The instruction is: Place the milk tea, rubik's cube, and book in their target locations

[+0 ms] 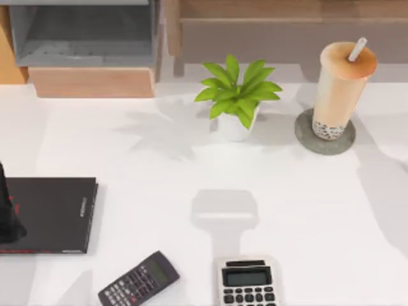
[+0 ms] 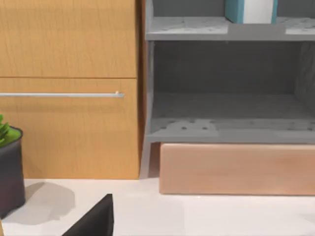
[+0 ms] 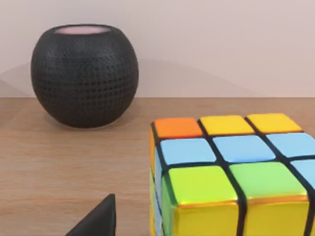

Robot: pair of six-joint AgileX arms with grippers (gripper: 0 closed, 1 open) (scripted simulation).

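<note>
White surface (image 1: 191, 178) lies below us; our left hand (image 1: 7, 217) sits over the flat black book (image 1: 51, 213), its grip unreadable. Milk tea (image 1: 338, 89) stands on the grey coaster (image 1: 306, 137). Rubik's cube (image 3: 231, 172) rests on wood just beside our right hand (image 3: 98, 219), grip unreadable; the teal book (image 2: 248, 11) is shelved beyond our left.

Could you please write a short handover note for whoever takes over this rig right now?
Left gripper: over the flat black book at the table's left edge.
Right gripper: just beside the rubik's cube, which rests on a wooden surface near a round black speaker.
Milk tea: upright on the grey coaster, right of the potted plant; looks done.
Book: a teal-covered one with white pages stands on the upper grey shelf.
Left: I can't confirm the cube and book are at their targets; check them first.
</note>
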